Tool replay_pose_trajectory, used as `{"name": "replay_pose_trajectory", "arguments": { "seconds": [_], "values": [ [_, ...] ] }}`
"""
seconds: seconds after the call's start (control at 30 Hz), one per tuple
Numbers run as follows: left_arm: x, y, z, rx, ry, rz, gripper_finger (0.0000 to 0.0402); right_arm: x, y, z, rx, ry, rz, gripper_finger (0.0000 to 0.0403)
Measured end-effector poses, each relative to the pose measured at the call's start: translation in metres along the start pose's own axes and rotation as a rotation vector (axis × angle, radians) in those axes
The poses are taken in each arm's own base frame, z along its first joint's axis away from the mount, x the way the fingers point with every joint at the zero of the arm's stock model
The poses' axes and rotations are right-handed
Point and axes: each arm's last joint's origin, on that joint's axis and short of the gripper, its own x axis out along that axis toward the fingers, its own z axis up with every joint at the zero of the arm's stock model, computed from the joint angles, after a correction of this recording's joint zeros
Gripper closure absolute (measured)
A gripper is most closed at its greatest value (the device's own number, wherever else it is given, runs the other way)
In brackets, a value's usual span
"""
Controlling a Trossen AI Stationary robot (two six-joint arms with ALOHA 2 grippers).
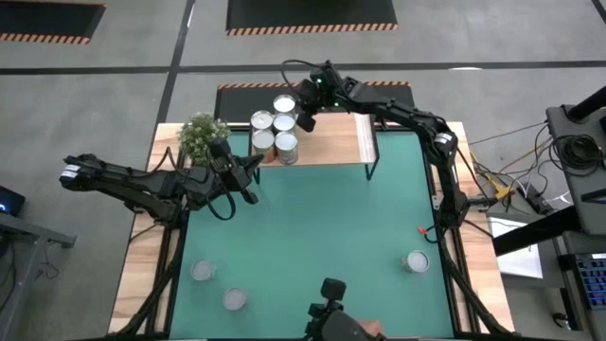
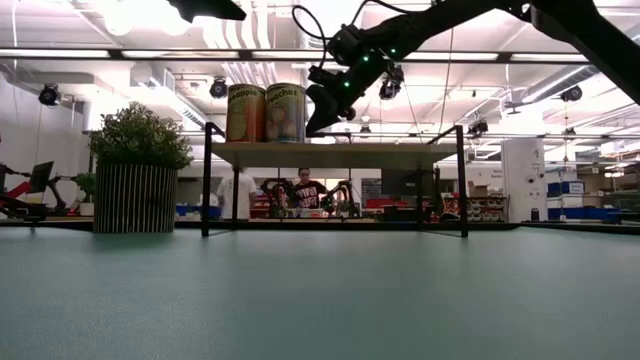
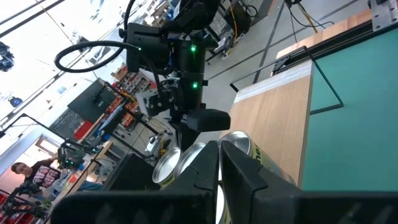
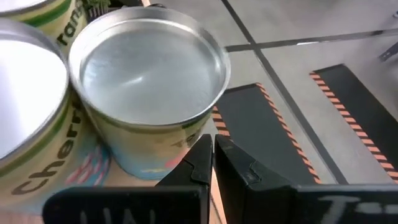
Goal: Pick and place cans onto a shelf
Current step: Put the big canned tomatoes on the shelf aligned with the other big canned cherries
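Where readable, can (image 4: 37, 134) label says "Cherr", letters beyond hidden.

Eight cans in all: five clustered on the shelf (image 1: 331, 140) at twelve o'clock (image 1: 274, 133), two on the table (image 1: 312, 237) at seven o'clock (image 1: 219, 286), one at five o'clock (image 1: 416, 261). One shelf, one plant (image 1: 202, 135) at eleven o'clock, two arms.

Even, bright overhead light in the high view, with soft shadows. Low view: ceiling lamps (image 2: 130, 15) blow out at upper left, silhouetting the arm; the near bench (image 2: 320, 300) is blurred. Left wrist view: glare upper left. Right wrist view: near fingers (image 4: 186, 180) soft.
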Motion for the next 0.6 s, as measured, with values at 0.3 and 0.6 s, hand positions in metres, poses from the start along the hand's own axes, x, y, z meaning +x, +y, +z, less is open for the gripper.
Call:
{"name": "replay_pose_trajectory", "arguments": {
  "seconds": [0.3,0.6],
  "values": [
    [0.0001,-0.0001,0.0000,0.000,0.000,0.000,0.0402,-0.0007,0.0002,0.0003,0.003,0.000,0.000,0.0394],
    [0.0001,-0.0001,0.0000,0.000,0.000,0.000,0.0402,-0.0015,0.0003,0.0044,-0.002,-0.035,-0.008,0.0394]
  ]
}}
